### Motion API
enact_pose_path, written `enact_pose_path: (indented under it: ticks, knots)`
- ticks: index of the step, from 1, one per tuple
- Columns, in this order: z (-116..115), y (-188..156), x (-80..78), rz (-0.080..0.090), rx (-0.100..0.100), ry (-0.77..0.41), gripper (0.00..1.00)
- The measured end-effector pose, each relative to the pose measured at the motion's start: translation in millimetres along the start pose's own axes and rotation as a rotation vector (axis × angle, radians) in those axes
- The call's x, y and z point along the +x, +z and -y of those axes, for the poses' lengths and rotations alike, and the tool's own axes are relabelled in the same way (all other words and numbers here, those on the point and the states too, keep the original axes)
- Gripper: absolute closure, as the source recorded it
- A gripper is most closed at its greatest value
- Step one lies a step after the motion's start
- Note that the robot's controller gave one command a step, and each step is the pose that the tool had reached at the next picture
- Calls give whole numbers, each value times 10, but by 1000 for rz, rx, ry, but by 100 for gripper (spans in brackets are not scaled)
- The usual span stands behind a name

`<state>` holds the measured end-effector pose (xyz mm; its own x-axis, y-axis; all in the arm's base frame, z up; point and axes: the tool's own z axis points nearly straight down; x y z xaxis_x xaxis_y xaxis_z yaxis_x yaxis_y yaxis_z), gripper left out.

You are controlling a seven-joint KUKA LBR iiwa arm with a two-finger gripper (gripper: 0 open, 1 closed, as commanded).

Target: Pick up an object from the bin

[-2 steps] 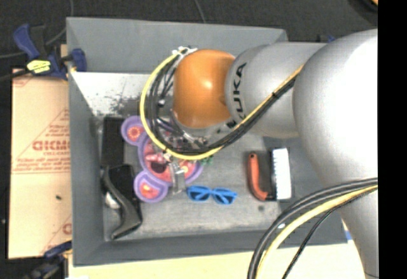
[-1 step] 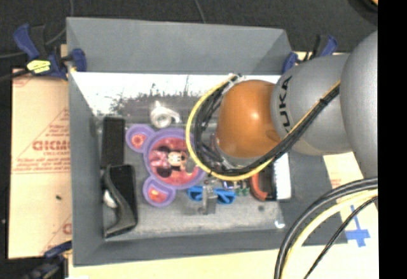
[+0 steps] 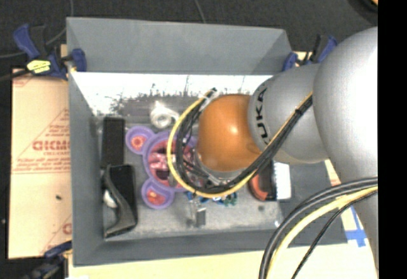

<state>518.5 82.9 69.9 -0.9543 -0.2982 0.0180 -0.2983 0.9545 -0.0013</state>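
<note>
The dark body of my gripper (image 3: pixel 191 173) shows at the lower left edge of the orange wrist cover, over the middle of the bin. It hangs right beside a purple toy (image 3: pixel 151 156) made of round cups with pink and orange centres, and partly covers that toy's right side. A small grey metal piece (image 3: pixel 197 214) shows just below, near the front wall; I cannot tell whether it is part of the gripper or a loose thing. A whitish ring (image 3: pixel 163 116) lies behind the purple toy.
A black block (image 3: pixel 113 138) and a black wedge-shaped thing with a white patch (image 3: pixel 121 203) lie along the left wall. An orange, black and white item (image 3: pixel 270 185) lies at the right, half under the arm. Cables loop round the wrist cover.
</note>
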Motion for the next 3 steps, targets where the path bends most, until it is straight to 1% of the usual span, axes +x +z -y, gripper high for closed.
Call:
enact_pose_path:
  ticks: [1, 3]
  knots:
    - [704, -14, -384, 18, -3, 236, 100]
    - [704, -17, -383, 18, -3, 237, 100]
